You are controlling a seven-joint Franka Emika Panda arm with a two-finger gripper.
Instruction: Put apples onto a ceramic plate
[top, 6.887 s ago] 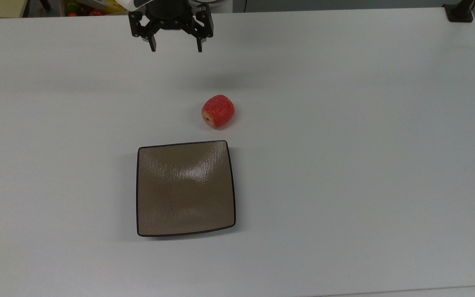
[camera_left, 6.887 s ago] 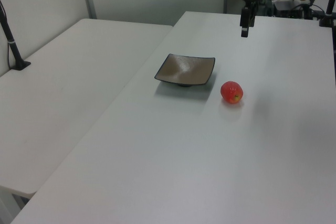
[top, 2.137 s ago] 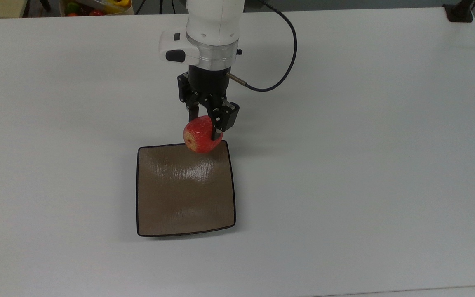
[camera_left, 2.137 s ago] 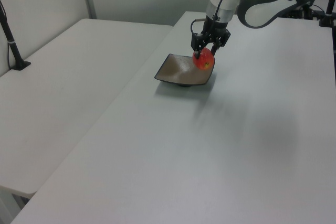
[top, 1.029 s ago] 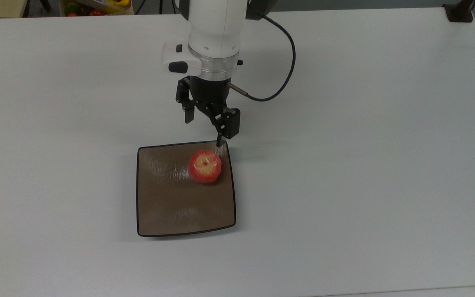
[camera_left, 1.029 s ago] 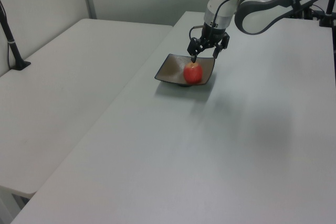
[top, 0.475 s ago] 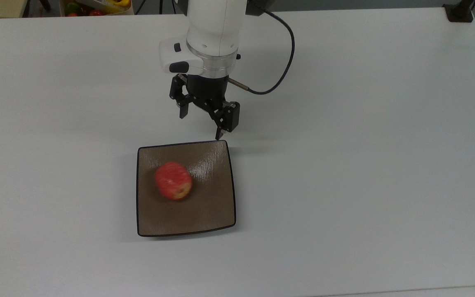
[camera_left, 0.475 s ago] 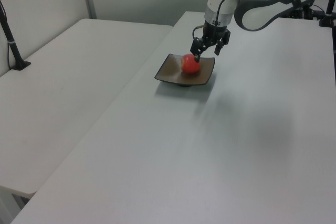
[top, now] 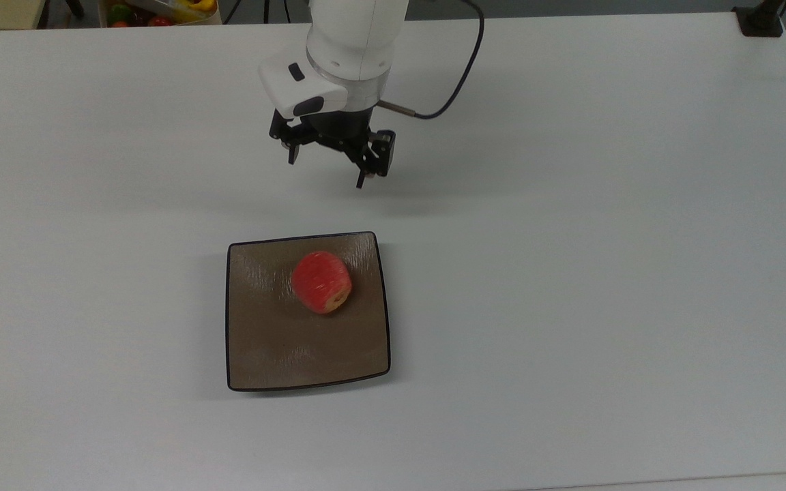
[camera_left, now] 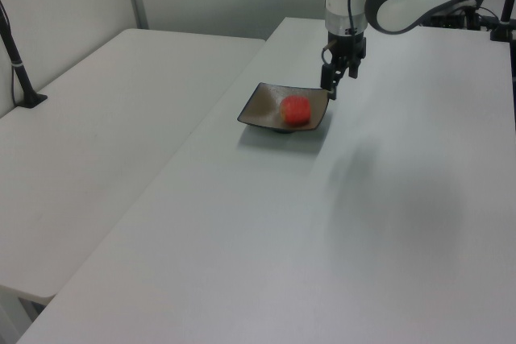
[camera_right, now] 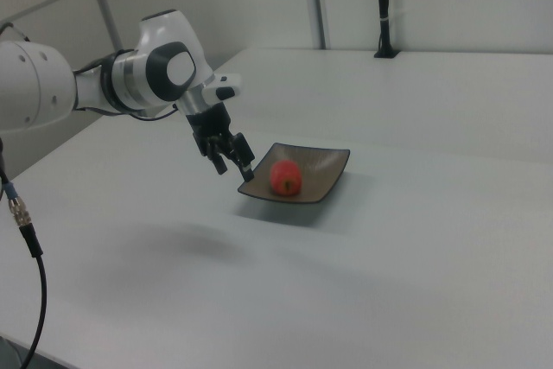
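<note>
Small red apple (top: 322,281) lying inside square glossy brown ceramic plate (top: 267,354), toward far half. Black two-finger gripper (top: 326,169) hovering apart, fingers spread, holding nothing. Risk: round apple rolling across glossy surface, escaping over shallow rim.

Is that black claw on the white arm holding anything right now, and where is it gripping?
Nothing. The black two-finger gripper is open and empty; the small red apple lies on the square brown plate.

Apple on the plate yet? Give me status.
Gripper open, empty, off the plate's far edge in the top view. Apple resting on ceramic plate. Nothing in the way.
</note>
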